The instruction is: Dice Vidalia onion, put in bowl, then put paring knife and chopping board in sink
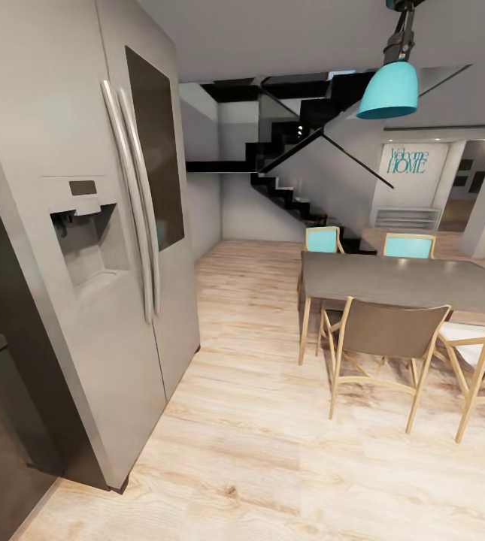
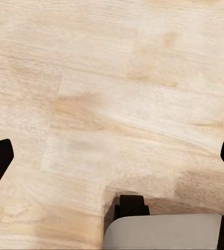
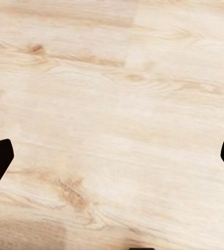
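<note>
With both my left end effector (image 2: pixel 112 156) and right end effector (image 3: pixel 112 156) spread empty above the wooden floor (image 1: pixel 272 466), fridge (image 1: pixel 84 225) at frame left, I see no onion yet; I judge it small, firm, slippery—best gripped across its middle.

Tall grey double-door refrigerator (image 1: pixel 99 248) at left, with long vertical handles and a recessed dispenser, standing on a pale wood plank floor (image 1: pixel 272 451). Dark grey dining table (image 1: pixel 407 282) at right, ringed by wooden-legged chairs: a brown-backed one (image 1: pixel 385 338) at the near side, a white-seated one (image 1: pixel 483 353) just beside it, two turquoise-backed ones (image 1: pixel 325 240) at the far side. Turquoise pendant lamp (image 1: pixel 389 90) hanging above, black staircase (image 1: pixel 295 150) behind, "Welcome HOME" lettering (image 1: pixel 407 160) on the far wall.
</note>
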You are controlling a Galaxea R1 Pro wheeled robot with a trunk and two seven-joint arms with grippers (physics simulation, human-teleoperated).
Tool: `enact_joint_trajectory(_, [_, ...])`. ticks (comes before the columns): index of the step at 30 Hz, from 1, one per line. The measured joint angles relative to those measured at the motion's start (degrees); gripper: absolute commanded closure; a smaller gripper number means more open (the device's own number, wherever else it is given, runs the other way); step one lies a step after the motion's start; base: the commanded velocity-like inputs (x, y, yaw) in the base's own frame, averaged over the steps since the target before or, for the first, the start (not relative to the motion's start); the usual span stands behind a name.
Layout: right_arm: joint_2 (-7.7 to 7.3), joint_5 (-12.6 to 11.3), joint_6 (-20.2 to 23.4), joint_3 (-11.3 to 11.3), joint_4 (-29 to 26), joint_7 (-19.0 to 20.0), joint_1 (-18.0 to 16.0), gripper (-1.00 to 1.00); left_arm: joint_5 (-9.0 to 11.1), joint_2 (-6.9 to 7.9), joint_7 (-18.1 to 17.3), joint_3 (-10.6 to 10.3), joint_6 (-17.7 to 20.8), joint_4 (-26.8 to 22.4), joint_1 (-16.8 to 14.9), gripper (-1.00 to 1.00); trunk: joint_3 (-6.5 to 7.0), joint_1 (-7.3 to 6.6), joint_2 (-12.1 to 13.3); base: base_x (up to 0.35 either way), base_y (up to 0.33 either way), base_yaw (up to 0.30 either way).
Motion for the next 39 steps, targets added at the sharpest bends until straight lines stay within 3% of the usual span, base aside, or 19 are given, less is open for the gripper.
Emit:
enact_joint_trajectory(8, [0.07,0.0,-0.1,0.0,0.0,-0.2,0.0,-1.00,0.0,-0.23,0.0,0.0,0.0,0.6,0.0,-1.00,0.00,0.01,0.0,-0.026,-0.030,0.211])
enact_joint_trajectory(18, [0.07,-0.7,-0.2,-0.1,-0.1,-0.4,0.0,-1.00,0.0,-0.32,0.0,0.0,0.0,0.7,0.0,-1.00,0.00,0.02,0.0,-0.186,-0.257,0.256])
enact_joint_trajectory(26, [0.07,-0.8,-2.8,-0.2,0.0,-7.5,0.0,-1.00,0.1,-0.33,0.1,0.1,-0.1,1.0,0.0,-1.00,0.00,0.02,0.0,-0.192,-0.264,0.258])
enact_joint_trajectory(39, [0.15,-0.8,-3.7,-0.2,0.3,-8.4,0.0,-1.00,0.1,-0.76,0.1,0.0,-0.1,1.7,0.0,-1.00,0.00,0.00,0.0,-0.027,-0.033,0.276])
